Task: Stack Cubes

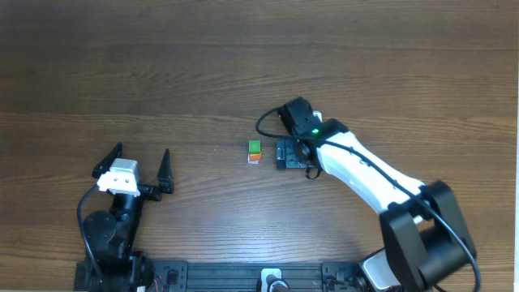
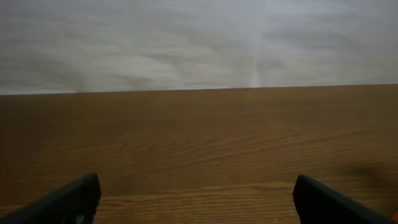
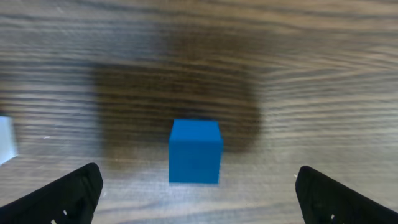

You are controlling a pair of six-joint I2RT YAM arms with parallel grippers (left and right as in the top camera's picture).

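Observation:
A blue cube [image 3: 195, 151] stands on the wooden table [image 1: 259, 65], directly beneath my right gripper [image 3: 199, 190], whose fingers are open wide on either side of it and do not touch it. In the top view the right gripper [image 1: 289, 154] hovers near the table's middle, just right of a small stack with a green cube [image 1: 255, 147] on an orange one [image 1: 255, 156]. My left gripper [image 1: 138, 165] sits open at the near left, far from the cubes, with nothing between its fingers [image 2: 74, 198].
A pale block edge [image 3: 4, 140] shows beside the blue cube in the right wrist view. Bare wood stretches across the far half of the table. A light wall [image 2: 199, 43] rises behind the table's far edge.

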